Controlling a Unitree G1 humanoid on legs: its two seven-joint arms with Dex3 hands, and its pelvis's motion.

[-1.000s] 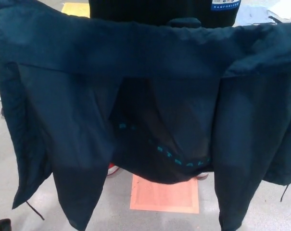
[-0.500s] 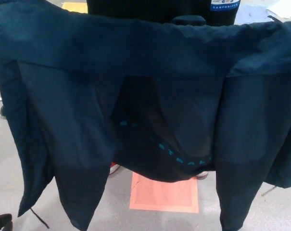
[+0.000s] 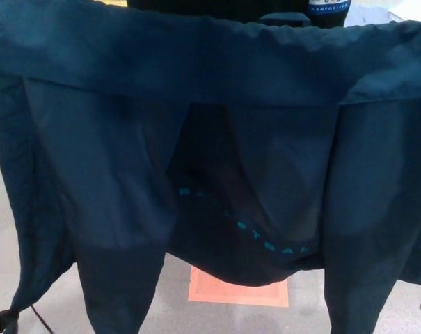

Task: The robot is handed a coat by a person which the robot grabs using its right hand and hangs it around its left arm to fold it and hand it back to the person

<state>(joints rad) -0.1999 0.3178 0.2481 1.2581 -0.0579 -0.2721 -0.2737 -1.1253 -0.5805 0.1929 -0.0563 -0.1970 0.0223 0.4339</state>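
Drawing nearer, the dark navy fabric coat is filling the view; the unseen right hand, state untellable, should be taking its collar.

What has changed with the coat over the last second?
The coat has come nearer and fills more of the view: its top edge is higher and its hem lower, now hiding the shoes and more of the orange floor patch. It stays spread open before the person; nothing was grasped or released.
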